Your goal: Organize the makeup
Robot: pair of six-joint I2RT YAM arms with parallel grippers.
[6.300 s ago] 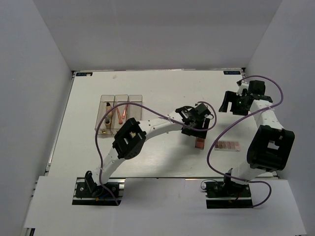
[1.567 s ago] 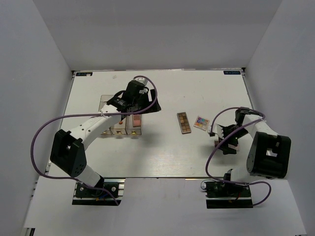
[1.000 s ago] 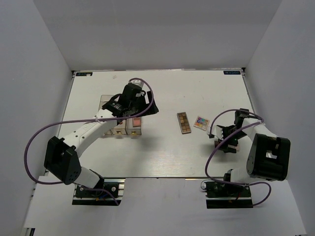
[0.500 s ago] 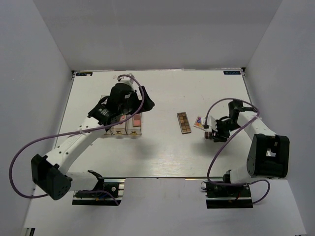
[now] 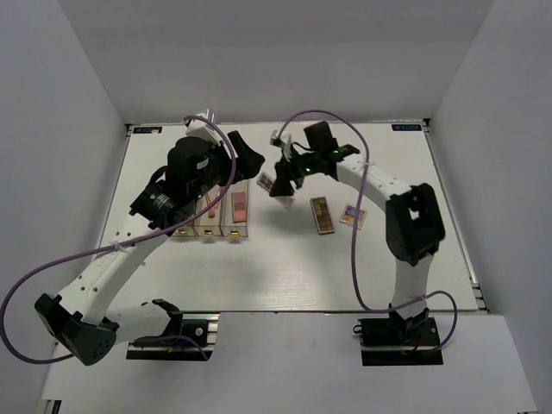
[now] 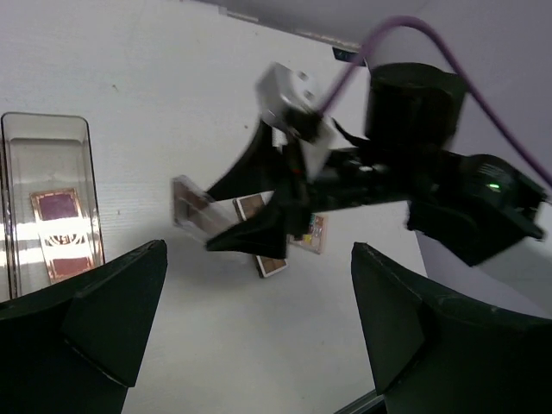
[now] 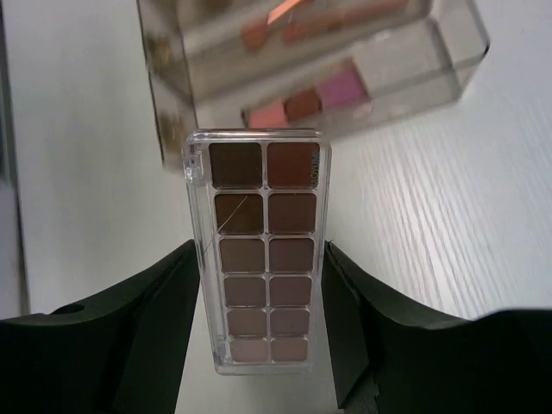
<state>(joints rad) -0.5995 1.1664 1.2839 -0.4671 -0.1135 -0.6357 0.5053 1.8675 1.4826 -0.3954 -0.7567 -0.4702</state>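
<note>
My right gripper (image 5: 278, 185) is shut on a mauve palette (image 5: 266, 181) and holds it above the table, just right of the clear organizer (image 5: 222, 231). In the right wrist view the mauve palette (image 7: 259, 216) sits between my fingers (image 7: 147, 319), with the organizer (image 7: 448, 43) beyond it. A pink palette (image 5: 238, 207) lies in the organizer's right compartment and orange-pink sticks (image 5: 210, 205) in the middle one. My left gripper (image 5: 246, 162) is open and empty, raised behind the organizer. A brown palette (image 5: 322, 215) and a multicolour palette (image 5: 351, 215) lie on the table.
The left wrist view shows the right gripper (image 6: 259, 233) with its palette (image 6: 191, 211), the organizer's end compartment (image 6: 17, 172), and both loose palettes behind. The purple cable (image 5: 345, 138) arches over the table. White walls enclose the table on three sides.
My right gripper picked up the mauve palette at the right and carried it left to beside the organizer. My left arm lifted up and back from the organizer.
</note>
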